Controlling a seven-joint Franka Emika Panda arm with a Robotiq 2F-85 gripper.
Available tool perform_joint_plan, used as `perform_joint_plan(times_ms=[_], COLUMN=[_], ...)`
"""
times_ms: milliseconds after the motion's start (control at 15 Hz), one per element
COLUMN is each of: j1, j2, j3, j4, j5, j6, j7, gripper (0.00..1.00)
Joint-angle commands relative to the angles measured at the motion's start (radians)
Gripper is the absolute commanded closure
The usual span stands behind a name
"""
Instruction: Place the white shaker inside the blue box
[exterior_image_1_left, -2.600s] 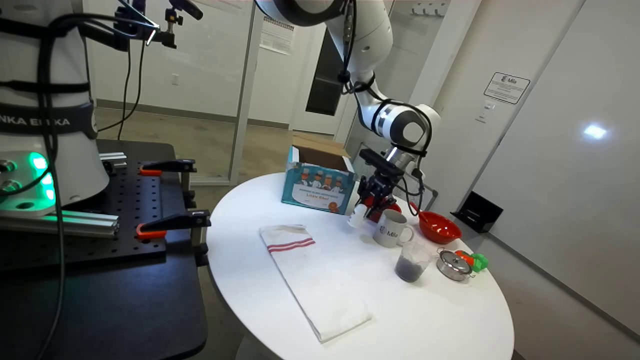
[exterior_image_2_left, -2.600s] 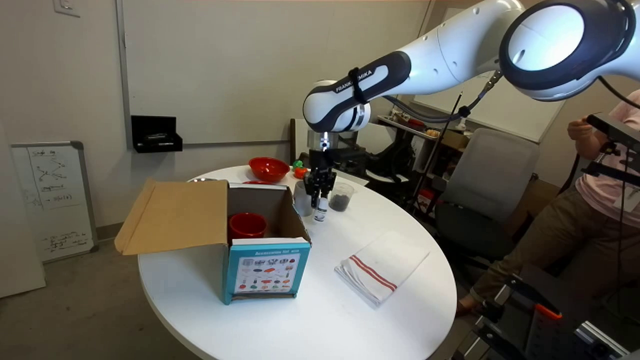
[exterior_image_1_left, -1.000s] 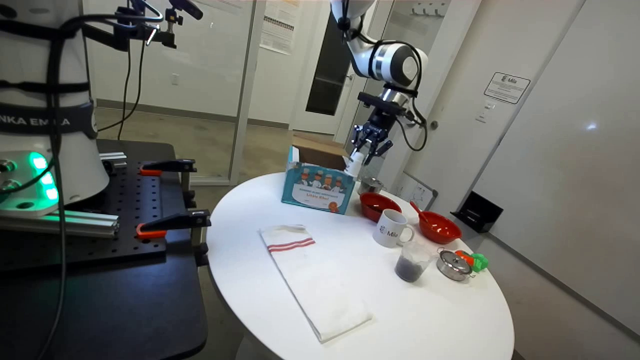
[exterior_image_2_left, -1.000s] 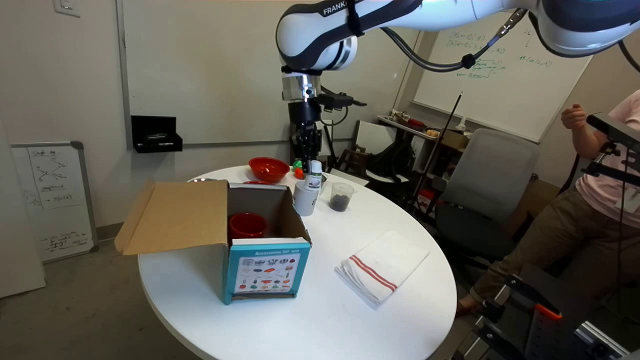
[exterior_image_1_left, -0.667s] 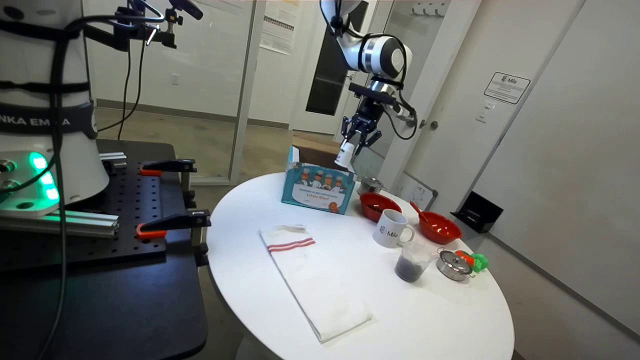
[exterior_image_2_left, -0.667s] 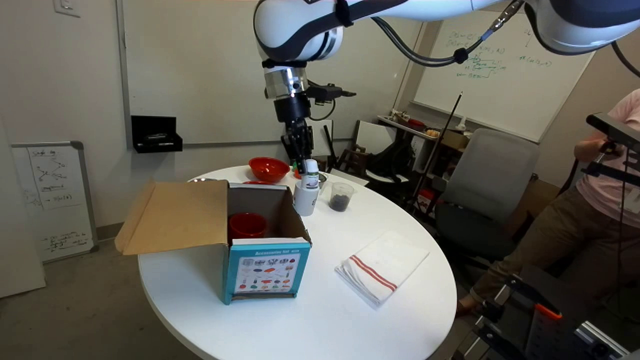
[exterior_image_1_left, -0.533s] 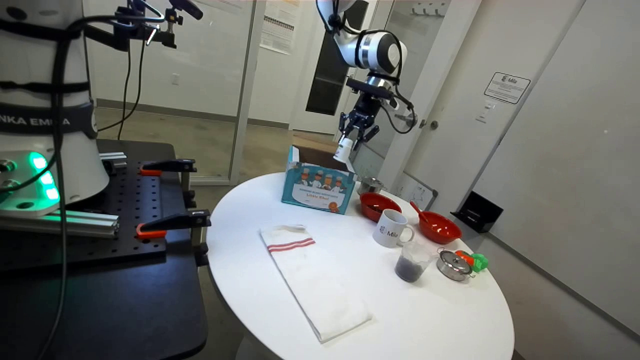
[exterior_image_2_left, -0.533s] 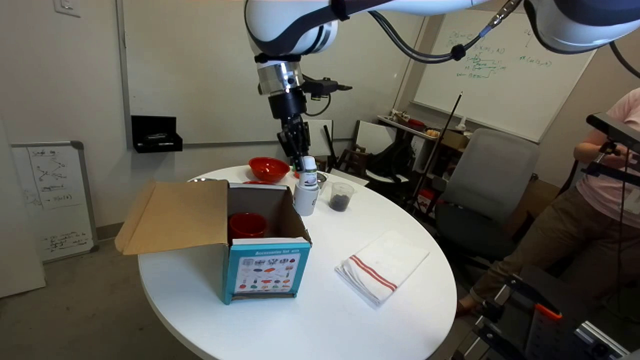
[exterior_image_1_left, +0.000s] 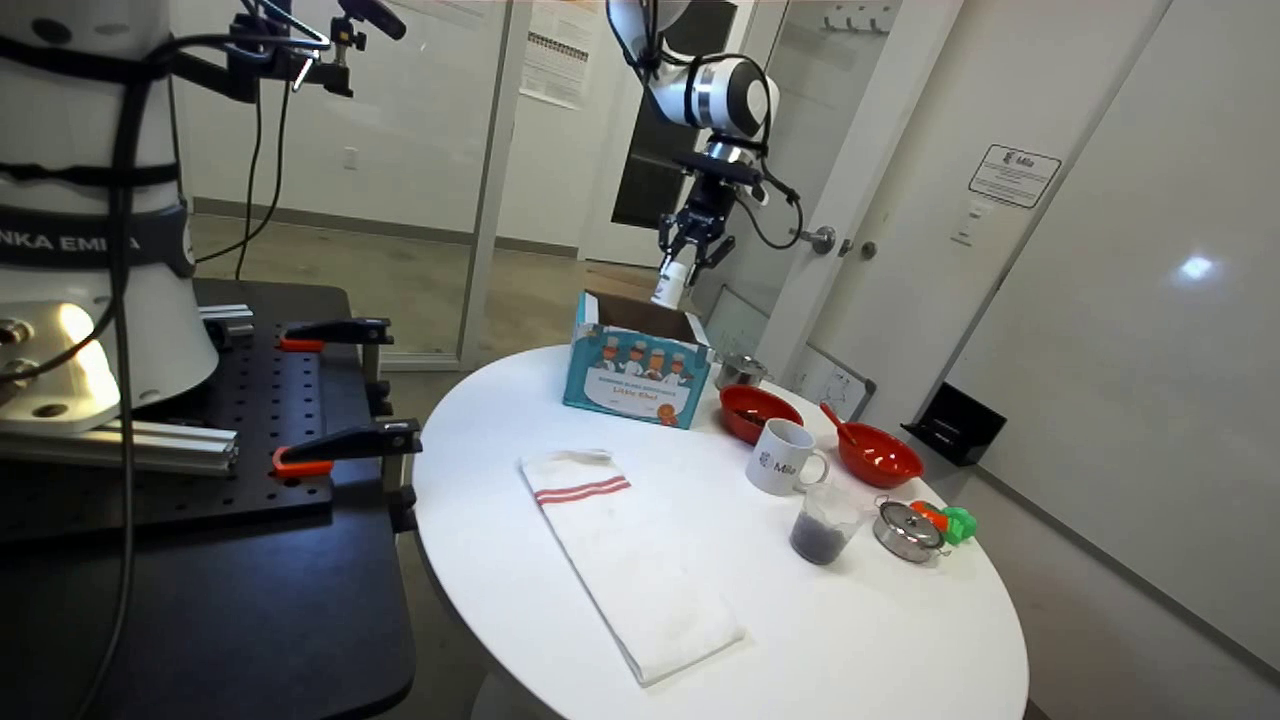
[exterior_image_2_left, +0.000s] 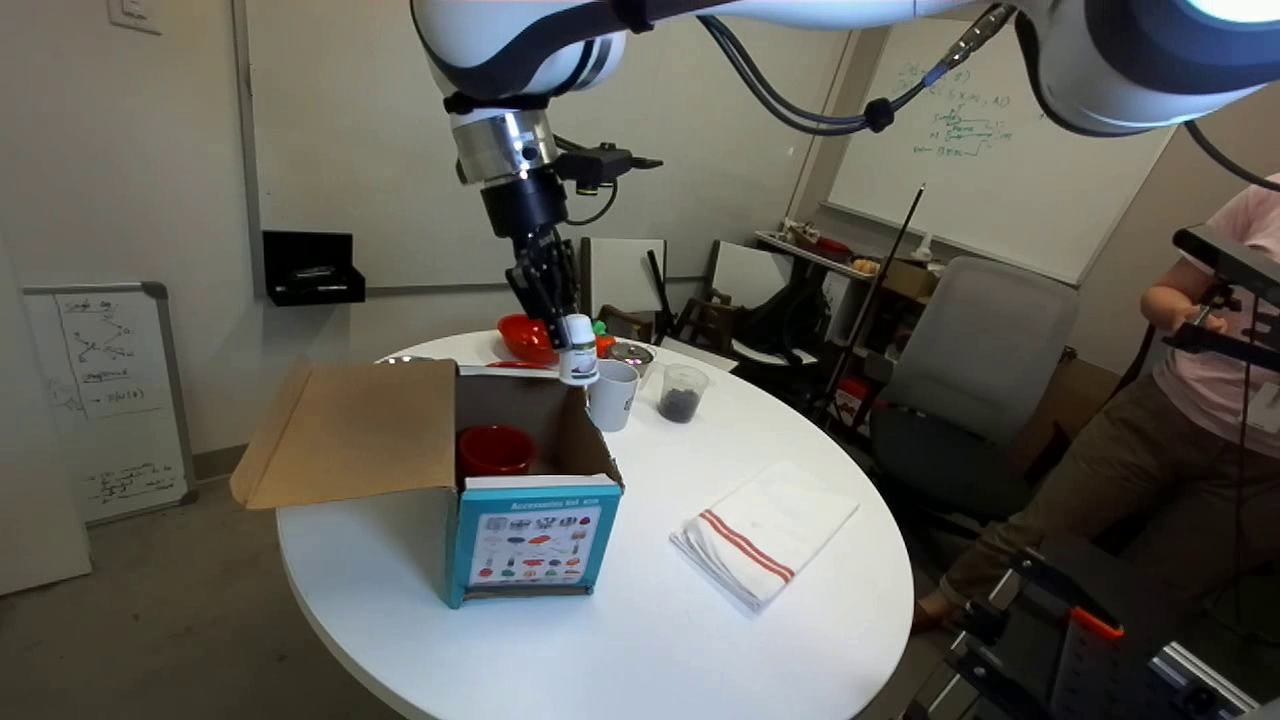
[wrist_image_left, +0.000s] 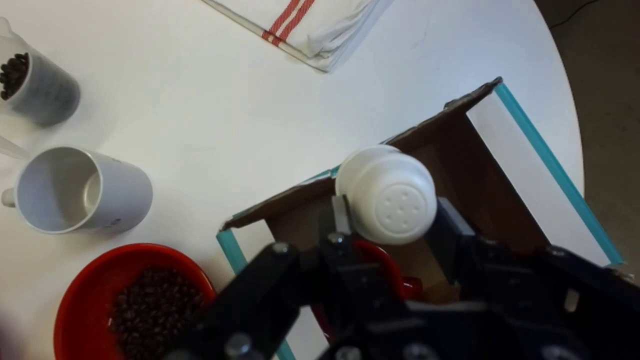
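Observation:
The white shaker (exterior_image_1_left: 669, 285) is held in the air at the blue box (exterior_image_1_left: 638, 385); it also shows in an exterior view (exterior_image_2_left: 579, 355) by the box's far right rim. My gripper (exterior_image_2_left: 562, 332) is shut on it, with one finger on each side. In the wrist view the shaker (wrist_image_left: 395, 197), its holed top facing the camera, sits between the fingertips of the gripper (wrist_image_left: 396, 216). It overlaps one long edge of the open box (wrist_image_left: 547, 165). A red cup (exterior_image_2_left: 495, 450) is inside the box. The box's lower interior is partly hidden by the gripper.
The brown flap (exterior_image_2_left: 350, 435) stands open outward. A white mug (exterior_image_1_left: 778, 458), a red bowl of dark beans (wrist_image_left: 150, 305), a glass with dark contents (exterior_image_1_left: 822, 530), another red bowl (exterior_image_1_left: 882, 458) and a small pot (exterior_image_1_left: 908, 530) stand nearby. A folded towel (exterior_image_1_left: 630, 570) lies in front.
The shaker, held near the table by the mug earlier, has been lifted and carried over toward the box. The light on the robot's base has turned from green to whitish.

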Motion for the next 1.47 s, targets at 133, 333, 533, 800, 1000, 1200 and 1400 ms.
perform_joint_plan(times_ms=[133,333,533,800,1000,1200,1400], j1=[-0.006,-0.014,-0.015,-0.008,0.0,0.008,0.016], j2=[0.132,0.182,0.218,0.271,0.302,0.336,0.367], j3=[0.016,0.019,0.023,0.024,0.024,0.021,0.004], j4=[0.181,0.238,0.27,0.308,0.325,0.341,0.35], j5=[0.031,0.059,0.075,0.076,0.072,0.066,0.048], j6=[-0.002,-0.003,0.03,0.103,0.169,0.214,0.252], j7=[0.002,0.014,0.012,0.018,0.02,0.026,0.04], gripper=[0.84,0.84,0.84,0.84,0.84,0.84,0.84])
